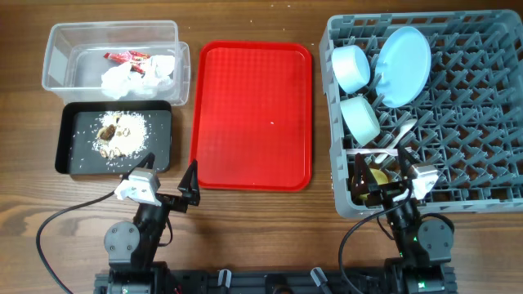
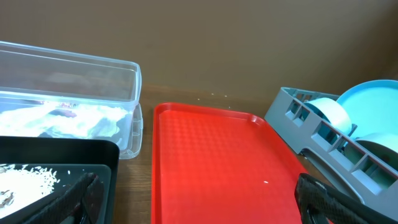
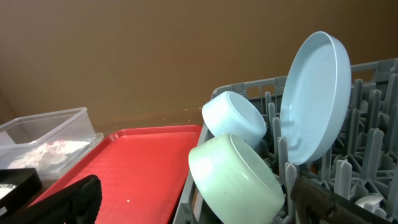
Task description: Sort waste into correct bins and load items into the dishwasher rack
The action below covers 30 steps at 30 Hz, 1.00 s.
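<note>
Near the corner of the dishwasher rack point(image 1: 482, 106) sits the yellow cup point(image 1: 377, 175), and since our right gripper point(image 1: 388, 184) beside it and left gripper point(image 1: 163, 189) both gape empty, we should retreat without nudging it.

You have one grey pegged plastic rack point(image 1: 490, 106), one light blue round plate point(image 1: 404, 65), two bowls, a light blue bowl point(image 1: 351, 68) and a pale green bowl point(image 1: 360, 119), and one small yellow cup point(image 1: 377, 175). You can also count one flat red tray point(image 1: 252, 114), one clear plastic tub point(image 1: 110, 33), one black rectangular tray point(image 1: 65, 139), one red printed wrapper point(image 1: 127, 57) and one crumpled white napkin point(image 1: 135, 75).
</note>
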Each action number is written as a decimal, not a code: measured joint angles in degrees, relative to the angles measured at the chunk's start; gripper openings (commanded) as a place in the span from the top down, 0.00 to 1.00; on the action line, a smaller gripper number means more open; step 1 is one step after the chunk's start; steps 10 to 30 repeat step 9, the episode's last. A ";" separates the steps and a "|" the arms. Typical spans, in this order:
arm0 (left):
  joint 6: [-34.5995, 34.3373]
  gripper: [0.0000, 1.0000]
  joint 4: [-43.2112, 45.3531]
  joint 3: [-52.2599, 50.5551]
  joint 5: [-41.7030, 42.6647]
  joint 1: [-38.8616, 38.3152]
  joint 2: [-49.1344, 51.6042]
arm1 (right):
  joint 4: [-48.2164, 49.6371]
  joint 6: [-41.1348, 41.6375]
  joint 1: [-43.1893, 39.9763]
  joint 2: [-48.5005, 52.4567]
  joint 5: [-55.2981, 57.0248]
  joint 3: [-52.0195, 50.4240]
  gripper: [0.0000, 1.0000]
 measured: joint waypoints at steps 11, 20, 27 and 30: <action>0.00 0.00 0.00 0.00 0.02 0.00 0.00 | 0.00 0.00 0.00 0.00 0.02 0.00 0.00; 0.00 0.00 0.00 0.00 0.02 0.00 0.00 | 0.00 0.00 0.00 0.00 0.02 0.00 0.00; 0.00 0.00 0.00 0.00 0.02 0.00 0.00 | 0.00 0.00 0.00 0.00 0.02 0.00 0.00; 0.00 0.00 0.00 0.00 0.02 0.00 0.00 | 0.00 0.00 0.00 0.00 0.02 0.00 0.00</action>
